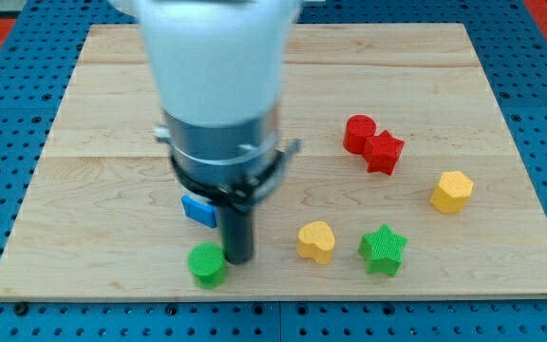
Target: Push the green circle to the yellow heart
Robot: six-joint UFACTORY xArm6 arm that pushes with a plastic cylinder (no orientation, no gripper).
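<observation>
Landmark: yellow heart (316,241), low on the wooden board (103,85), right of centre. Blue block (198,209) sits well to the heart's left and a bit higher, half hidden behind my rod; shape unclear. Green circle (207,264) is left of the heart, slightly lower, near the board's bottom edge. My tip (239,259) is just beside the circle's right side, between circle and heart; contact can't be confirmed. No pincer on this arm, just the bare rod, holding nothing. Green star (383,249) just right of the heart. Red cylinder (358,133) and red star (384,152), touching, up-right of it. Yellow hexagon (452,191) farther right, slightly higher.
</observation>
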